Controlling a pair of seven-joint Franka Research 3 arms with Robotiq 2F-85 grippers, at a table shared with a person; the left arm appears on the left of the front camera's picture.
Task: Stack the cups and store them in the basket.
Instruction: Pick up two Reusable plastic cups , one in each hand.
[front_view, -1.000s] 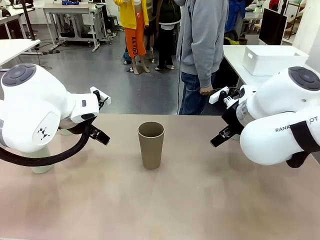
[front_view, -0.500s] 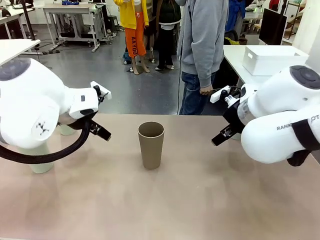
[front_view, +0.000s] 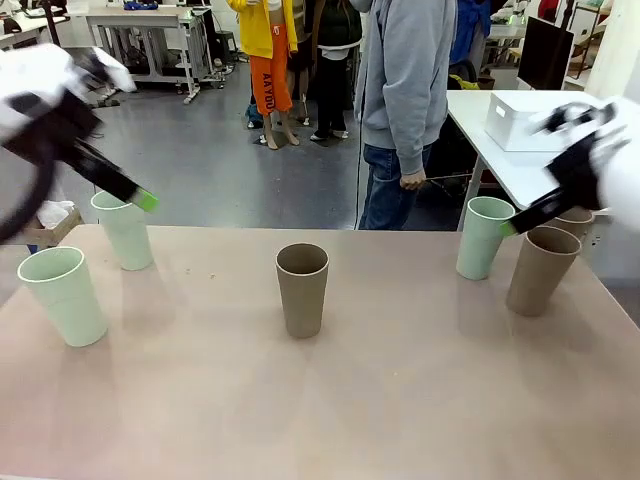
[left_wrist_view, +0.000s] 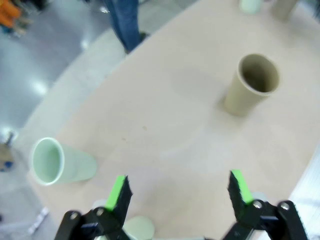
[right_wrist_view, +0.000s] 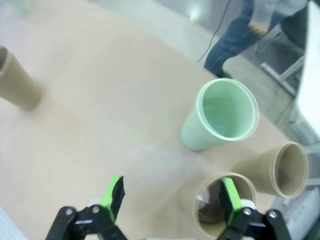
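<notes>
Right pincer (right_wrist_view: 171, 194): jaws spread wide, nothing held. One green pad (right_wrist_view: 229, 195) hangs directly over the rim of the near-right taupe cup (right_wrist_view: 222, 202). Right mint cup (right_wrist_view: 220, 117) stands just beyond it, far-right taupe cup (right_wrist_view: 282, 170) just beside.

Risk, my judgement: three cups crowd this corner. A descent this far off centre would put a finger on a rim and tip one tumbler into its neighbours.

Left pincer (left_wrist_view: 179, 186): likewise spread, empty. Near-left mint cup (left_wrist_view: 137, 227) sits almost beneath it. Far-left mint cup (left_wrist_view: 60, 162) is off to the far side, by the edge of the desk (front_view: 320, 400). Both arms smear in the front view; speed near upright cups is a second hazard.

Centre taupe cup (front_view: 302, 290): between the pincers, well apart from each. No cup nested yet.

Basket (front_view: 545, 118): on a separate white desk (front_view: 470, 105), far right, well apart from both pincers. A stack carried across that gap on a loose grip could drop.
</notes>
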